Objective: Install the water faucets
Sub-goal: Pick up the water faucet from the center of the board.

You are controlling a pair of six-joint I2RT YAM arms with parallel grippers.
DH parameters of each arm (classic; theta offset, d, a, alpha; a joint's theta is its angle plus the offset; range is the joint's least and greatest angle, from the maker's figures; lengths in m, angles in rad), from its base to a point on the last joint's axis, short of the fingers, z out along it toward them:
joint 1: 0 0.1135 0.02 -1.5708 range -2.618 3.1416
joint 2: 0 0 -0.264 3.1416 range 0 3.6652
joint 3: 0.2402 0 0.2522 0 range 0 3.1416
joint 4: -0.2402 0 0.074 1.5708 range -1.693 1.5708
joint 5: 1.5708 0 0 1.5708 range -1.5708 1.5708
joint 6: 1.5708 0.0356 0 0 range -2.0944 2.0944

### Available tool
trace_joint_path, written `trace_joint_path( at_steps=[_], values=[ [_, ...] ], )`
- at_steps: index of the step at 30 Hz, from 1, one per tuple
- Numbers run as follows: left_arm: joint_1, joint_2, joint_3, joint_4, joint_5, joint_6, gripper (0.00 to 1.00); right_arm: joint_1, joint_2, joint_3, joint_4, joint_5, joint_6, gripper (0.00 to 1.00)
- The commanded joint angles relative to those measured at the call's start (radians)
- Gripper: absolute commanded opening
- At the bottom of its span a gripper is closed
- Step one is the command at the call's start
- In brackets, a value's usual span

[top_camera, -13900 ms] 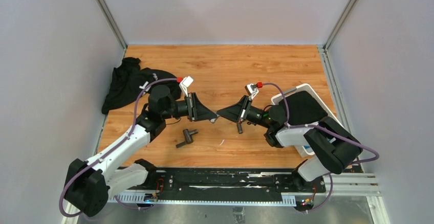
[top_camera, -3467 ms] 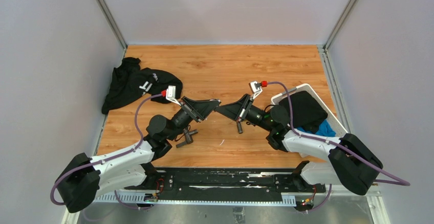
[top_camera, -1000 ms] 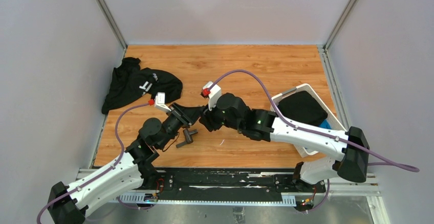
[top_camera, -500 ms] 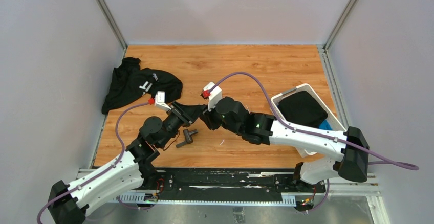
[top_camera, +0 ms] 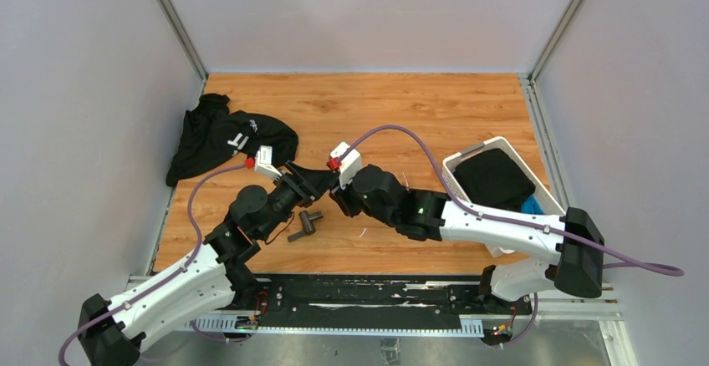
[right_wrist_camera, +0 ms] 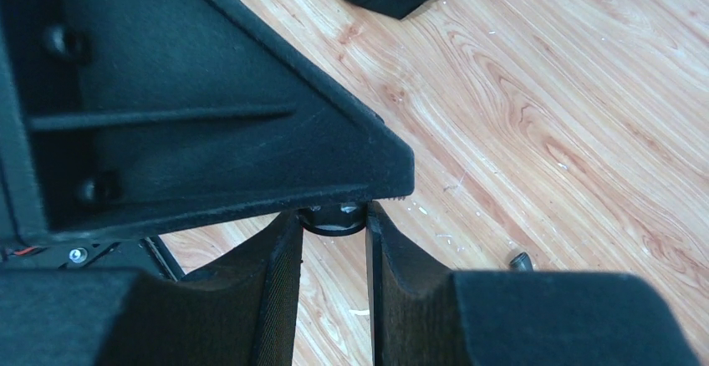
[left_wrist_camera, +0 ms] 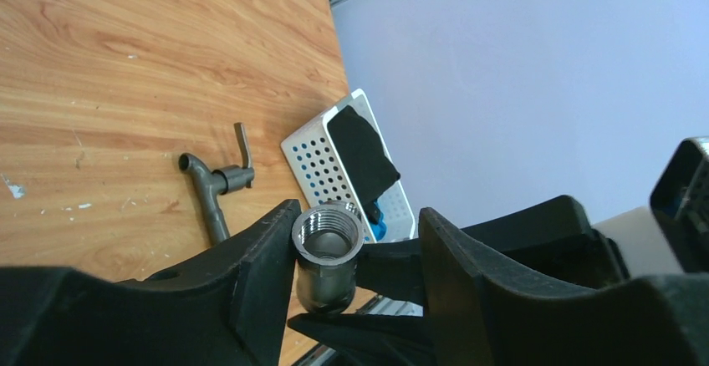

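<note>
Orange wood-grain table (top_camera: 376, 99), black cloth (top_camera: 217, 136), white perforated basket (left_wrist_camera: 318, 165), dark-grey faucet (left_wrist_camera: 219, 184), shiny grey fitting (left_wrist_camera: 328, 253), purple cables (top_camera: 393, 129).

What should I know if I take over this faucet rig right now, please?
Left gripper: open, jaws loosely round the threaded fitting, one finger touching it, the other clear.
Right gripper: shut on the fitting's lower end, held off the table.
Parts: a tap with a lever handle lies loose on the table; the top view shows a T-shaped piece beside the left arm, possibly the same one.
Done: fitting lifted; nothing visibly joined.
Left to do: probably close the left gripper on the fitting, open the right one, fetch the tap, screw it into the fitting.
</note>
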Motion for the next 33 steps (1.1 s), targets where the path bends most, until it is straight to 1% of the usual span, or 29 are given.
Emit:
trace_joint_path(
  at_steps=[1,4,6,9,12,14,16,18,19,20,21,22,25,26,28,29,33],
  values=[
    [0.000,0.004,0.039,-0.033,0.002,0.010,0.59,0.014,-0.025,-0.026,0.026,0.037,-0.036,0.00],
    [0.000,0.002,0.039,-0.035,0.000,0.017,0.59,0.014,-0.023,-0.025,0.027,0.045,-0.033,0.00],
    [0.001,0.002,0.041,-0.035,0.001,0.028,0.56,0.014,-0.023,-0.024,0.028,0.042,-0.031,0.00],
    [0.000,0.009,0.045,-0.038,0.011,0.056,0.58,0.014,-0.032,-0.023,0.031,0.035,-0.030,0.00],
    [0.000,0.019,0.049,-0.043,0.018,0.067,0.57,0.014,-0.037,-0.020,0.031,0.032,-0.032,0.00],
    [0.000,0.025,0.049,-0.043,0.018,0.072,0.51,0.014,-0.038,-0.013,0.030,0.027,-0.031,0.00],
    [0.000,0.030,0.049,-0.043,0.017,0.075,0.42,0.015,-0.037,-0.011,0.030,0.022,-0.030,0.00],
    [0.000,0.031,0.048,-0.041,0.017,0.075,0.30,0.014,-0.037,-0.010,0.029,0.020,-0.031,0.00],
    [0.000,0.027,0.047,-0.041,0.014,0.073,0.27,0.015,-0.037,-0.011,0.029,0.021,-0.032,0.00],
    [0.000,0.025,0.044,-0.038,0.010,0.071,0.26,0.014,-0.036,-0.011,0.028,0.020,-0.033,0.00],
    [0.000,0.022,0.041,-0.035,0.006,0.073,0.25,0.014,-0.036,-0.012,0.027,0.020,-0.033,0.00],
    [0.000,0.019,0.041,-0.035,0.004,0.076,0.28,0.014,-0.037,-0.011,0.027,0.020,-0.034,0.00],
    [0.000,0.020,0.040,-0.035,0.008,0.083,0.42,0.015,-0.035,-0.009,0.027,0.019,-0.032,0.00],
    [0.000,0.023,0.038,-0.036,0.010,0.082,0.44,0.015,-0.035,-0.009,0.028,0.019,-0.032,0.00],
    [0.000,0.027,0.036,-0.036,0.012,0.078,0.45,0.014,-0.035,-0.009,0.030,0.018,-0.030,0.00],
    [0.000,0.028,0.035,-0.033,0.014,0.079,0.42,0.014,-0.035,-0.011,0.030,0.019,-0.030,0.00],
    [0.000,0.028,0.027,-0.020,0.007,0.070,0.12,0.014,-0.037,-0.009,0.030,0.021,-0.029,0.00]
  ],
)
